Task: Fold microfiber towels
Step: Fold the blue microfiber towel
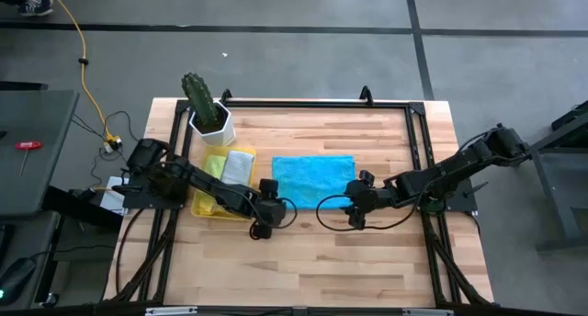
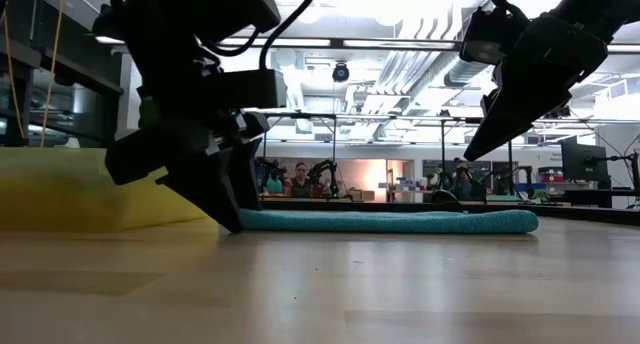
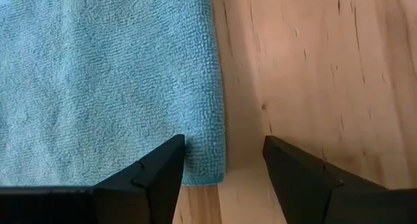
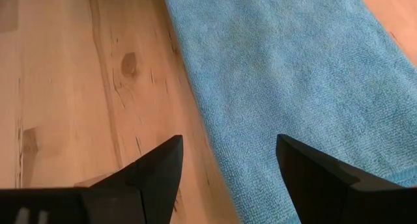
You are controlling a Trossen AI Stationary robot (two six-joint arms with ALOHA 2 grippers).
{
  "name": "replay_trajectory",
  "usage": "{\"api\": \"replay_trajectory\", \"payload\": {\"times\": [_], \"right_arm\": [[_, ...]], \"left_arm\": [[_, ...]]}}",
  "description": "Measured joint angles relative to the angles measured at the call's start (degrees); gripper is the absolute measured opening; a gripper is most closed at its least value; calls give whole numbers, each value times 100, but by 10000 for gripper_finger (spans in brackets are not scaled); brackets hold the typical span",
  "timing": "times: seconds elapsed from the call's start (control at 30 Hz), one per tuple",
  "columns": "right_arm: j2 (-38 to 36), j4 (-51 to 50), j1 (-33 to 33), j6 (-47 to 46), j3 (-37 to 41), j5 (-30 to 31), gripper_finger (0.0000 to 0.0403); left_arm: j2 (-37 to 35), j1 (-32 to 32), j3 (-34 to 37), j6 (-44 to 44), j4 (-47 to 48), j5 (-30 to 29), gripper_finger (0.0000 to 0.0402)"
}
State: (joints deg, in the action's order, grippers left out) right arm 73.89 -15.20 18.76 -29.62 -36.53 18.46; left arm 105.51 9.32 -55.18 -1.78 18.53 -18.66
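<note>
The light blue towel (image 1: 313, 178) is lying flat as a folded rectangle at the middle of the table (image 1: 367, 261); further towels (image 1: 230, 165) are stacked in a yellow tray (image 1: 204, 207) toward the left edge. The left gripper (image 1: 267, 208) is being held low at the blue towel's near-left corner, jaws half open, nothing gripped; the right gripper (image 1: 353, 206) is poised at the near-right corner, jaws partly open, likewise empty. The cloth is judged light, limp and non-slippery; it is best pinched at both near corners, both layers together, since a single-point grip would let it sag and unfold.
</note>
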Motion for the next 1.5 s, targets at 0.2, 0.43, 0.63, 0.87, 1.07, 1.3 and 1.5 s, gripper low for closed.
{"api": "replay_trajectory", "payload": {"times": [0.2,0.43,0.63,0.87,1.07,1.3,1.5], "right_arm": [[0,-316,0,95,-2,-62,236],[134,-1394,0,765,-2,-258,235],[701,-516,-60,1882,-2,-261,235],[1458,-269,-120,2097,-37,-719,235],[1437,-437,13,1836,-33,-660,188],[1259,-855,148,1456,-24,-705,62],[1257,-902,229,1116,-20,-746,9]], "left_arm": [[18,14,3,-61,52,63,159],[24,71,11,-61,52,104,55],[29,72,13,-103,41,129,8],[31,70,19,-107,41,92,3],[35,68,20,-105,55,81,4],[35,61,20,-38,105,7,2],[38,59,20,-2,139,-21,1]]}}
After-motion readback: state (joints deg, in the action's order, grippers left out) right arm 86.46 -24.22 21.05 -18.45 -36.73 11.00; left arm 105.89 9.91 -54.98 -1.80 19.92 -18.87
